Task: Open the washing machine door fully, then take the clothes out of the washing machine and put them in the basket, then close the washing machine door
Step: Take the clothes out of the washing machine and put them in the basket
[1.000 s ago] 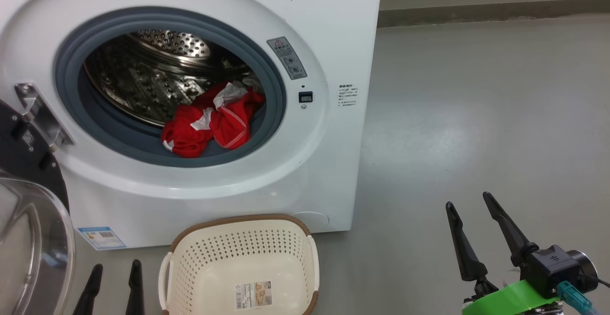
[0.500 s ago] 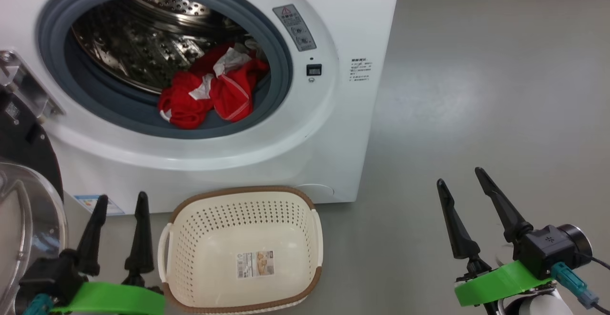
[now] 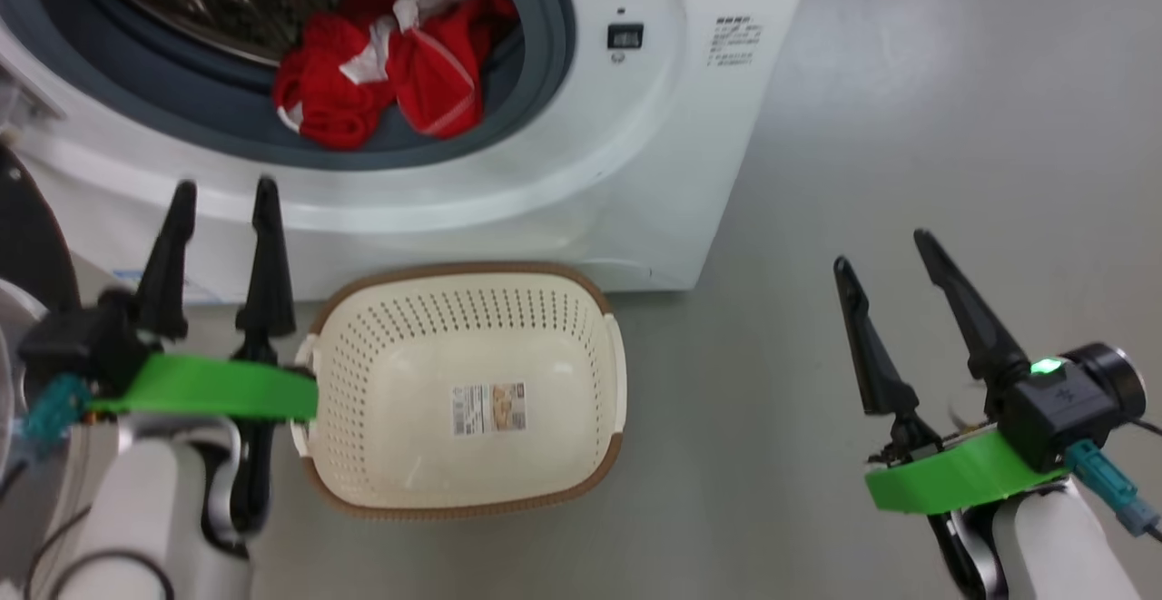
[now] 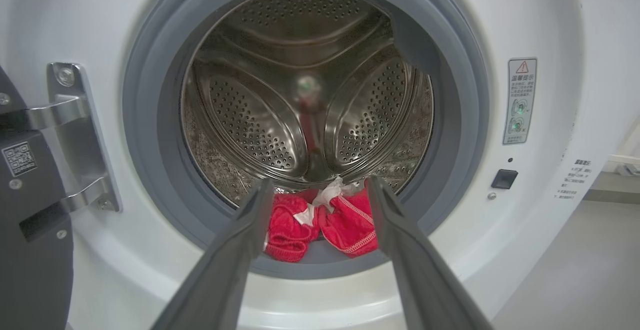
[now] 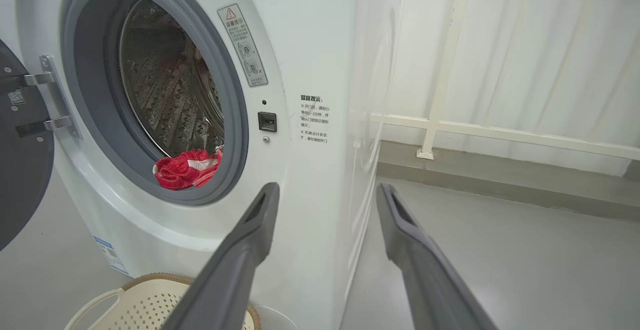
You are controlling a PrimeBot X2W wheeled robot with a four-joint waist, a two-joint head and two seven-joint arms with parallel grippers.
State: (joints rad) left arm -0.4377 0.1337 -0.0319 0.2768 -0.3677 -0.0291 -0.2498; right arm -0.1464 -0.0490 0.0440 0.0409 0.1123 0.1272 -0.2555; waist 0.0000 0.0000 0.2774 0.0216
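Left gripper [image 3: 225,187]: head view, lower left. Spread wide, holding nothing, pointing up over the lower front of the washer [image 3: 654,173], just left of the basket [image 3: 463,269].
Right gripper [image 3: 882,250]: lower right, also spread and empty, over bare floor [image 3: 908,110], well apart from the washer.
Clothes [image 3: 372,83]: red and white bundle in the washer's opening, against the grey seal [image 3: 549,55].
Basket: on the floor right in front of the washer. There's a sticker [image 3: 490,408] on its bottom, print too small to read.
Door [image 3: 23,237]: swung open, black edge at far left.
Vs half a sec ago: camera tipped down, so everything slid up. The left gripper climbed more than the scene did, the right one pretty much kept pace with the scene, and a green light [image 3: 1044,367] is now lit on its wrist.
Left wrist view: fingers [image 4: 235,250] frame the clothes, with the drum [image 4: 310,110] behind. Warning label [image 4: 520,101] has a red triangle and is headed 温馨提示. QR tag [image 4: 19,159] on the door by the hinge [image 4: 75,135].
Right wrist view: fingers [image 5: 240,250] straddle the washer's right edge. Notice [image 5: 315,120] is headed 温馨提示, the rest too small. Blue label [image 5: 102,244] low down, unreadable. White railing [image 5: 450,70] behind.
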